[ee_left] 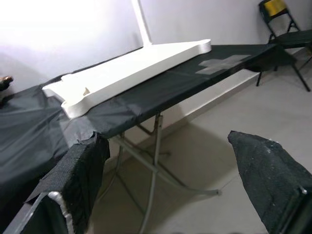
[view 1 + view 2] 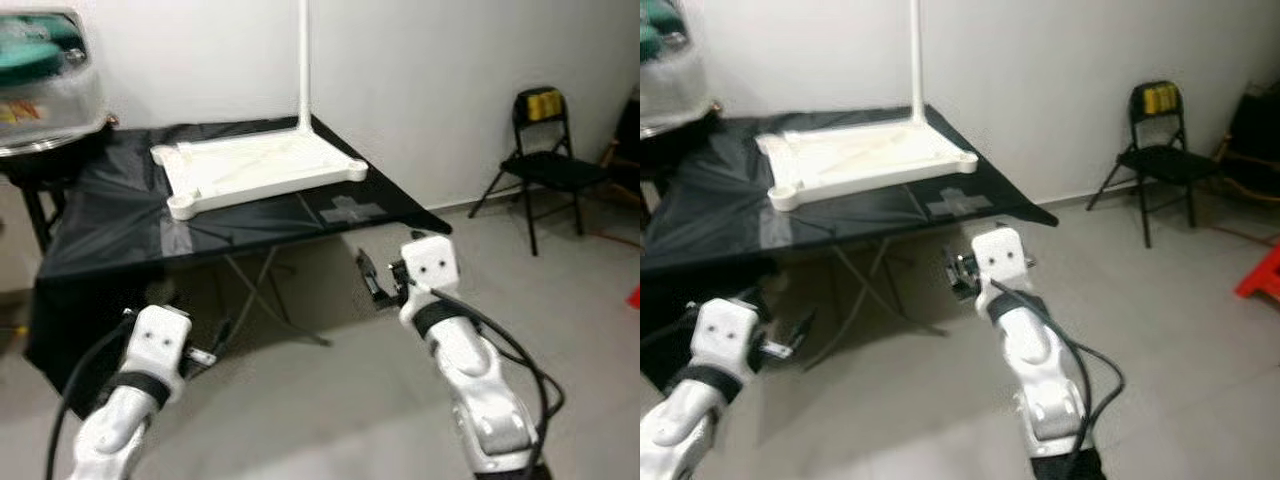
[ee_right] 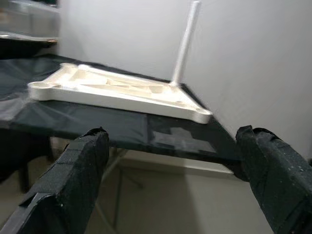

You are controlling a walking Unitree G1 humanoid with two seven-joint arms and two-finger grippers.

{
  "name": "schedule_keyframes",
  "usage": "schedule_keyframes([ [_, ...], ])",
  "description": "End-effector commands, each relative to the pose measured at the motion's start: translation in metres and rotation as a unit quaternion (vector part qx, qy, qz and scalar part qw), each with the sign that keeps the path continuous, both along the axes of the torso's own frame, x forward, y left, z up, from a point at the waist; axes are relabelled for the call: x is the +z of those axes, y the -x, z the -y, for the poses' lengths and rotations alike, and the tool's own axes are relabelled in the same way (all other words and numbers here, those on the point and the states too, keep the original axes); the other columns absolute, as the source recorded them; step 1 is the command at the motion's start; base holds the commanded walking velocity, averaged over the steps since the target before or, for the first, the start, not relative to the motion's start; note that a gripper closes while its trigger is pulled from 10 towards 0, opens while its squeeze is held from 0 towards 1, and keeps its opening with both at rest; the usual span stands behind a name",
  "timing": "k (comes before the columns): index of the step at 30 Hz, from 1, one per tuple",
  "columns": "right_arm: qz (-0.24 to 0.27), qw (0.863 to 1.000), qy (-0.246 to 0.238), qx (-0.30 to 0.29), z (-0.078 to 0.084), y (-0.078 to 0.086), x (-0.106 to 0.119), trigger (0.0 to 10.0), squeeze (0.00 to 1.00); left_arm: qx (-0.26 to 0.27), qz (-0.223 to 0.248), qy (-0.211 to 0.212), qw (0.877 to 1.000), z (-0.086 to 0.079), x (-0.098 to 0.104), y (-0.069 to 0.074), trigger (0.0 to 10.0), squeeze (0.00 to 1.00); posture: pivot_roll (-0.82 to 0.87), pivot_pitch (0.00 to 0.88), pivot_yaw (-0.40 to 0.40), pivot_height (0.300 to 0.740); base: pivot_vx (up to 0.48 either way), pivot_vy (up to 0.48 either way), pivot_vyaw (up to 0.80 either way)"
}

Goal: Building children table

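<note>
A white children's table top [image 2: 255,165] lies upside down on a folding table covered in black cloth [image 2: 120,220]. One white leg [image 2: 303,60] stands upright in its far right corner socket; the near corner sockets are empty. My left gripper [image 2: 205,352] hangs open, low in front of the folding table's left part and below its edge. My right gripper [image 2: 374,280] is open near the table's front right corner, also below the edge. The left wrist view [image 1: 170,185] and the right wrist view [image 3: 173,180] both show nothing between the spread fingers, with the white top [image 3: 122,90] ahead.
A grey tape cross [image 2: 350,210] marks the cloth near the right corner. A black folding chair [image 2: 545,150] with something yellow on it stands by the wall at right. A clear plastic container [image 2: 40,80] sits at the far left. Grey metal legs [image 1: 156,165] cross under the table.
</note>
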State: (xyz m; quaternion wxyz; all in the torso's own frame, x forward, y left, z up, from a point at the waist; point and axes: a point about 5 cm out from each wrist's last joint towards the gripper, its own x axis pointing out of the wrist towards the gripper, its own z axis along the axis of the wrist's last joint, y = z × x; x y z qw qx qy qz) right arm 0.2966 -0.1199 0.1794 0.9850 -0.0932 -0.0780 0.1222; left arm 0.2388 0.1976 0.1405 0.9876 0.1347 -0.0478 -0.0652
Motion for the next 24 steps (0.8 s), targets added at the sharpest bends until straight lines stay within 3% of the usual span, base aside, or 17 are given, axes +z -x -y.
schedule_keyframes([
  [1, -0.003, 1.0, -0.008, 0.008, -0.0033, 0.0001, -0.0009, 10.0, 0.0, 0.007, -0.008, -0.008, 1.0, -0.004, -0.0027, 0.0007, 10.0, 0.0, -0.02, 0.0, -0.052, 0.74, 0.0, 0.0, 0.0],
  [12, -0.004, 1.0, -0.009, 0.008, -0.0045, -0.0004, -0.002, 10.0, 0.0, 0.009, -0.015, -0.018, 1.0, -0.0046, -0.0038, -0.0005, 10.0, 0.0, -0.02, 0.0, -0.048, 0.74, 0.0, 0.0, 0.0],
  [16, -0.003, 1.0, -0.009, 0.008, -0.0043, -0.001, -0.0017, 10.0, 0.0, 0.01, -0.019, -0.025, 0.999, -0.0041, -0.0052, -0.001, 10.0, 0.0, -0.02, 0.0, -0.048, 0.74, 0.0, -0.48, 0.0],
  [24, -0.003, 1.0, -0.008, 0.005, -0.0022, -0.0007, -0.0018, 10.0, 0.0, 0.031, -0.029, -0.023, 0.999, -0.0099, -0.0082, -0.0025, 10.0, 0.0, -0.02, 0.0, -0.048, 0.74, 0.0, 0.0, 0.0],
])
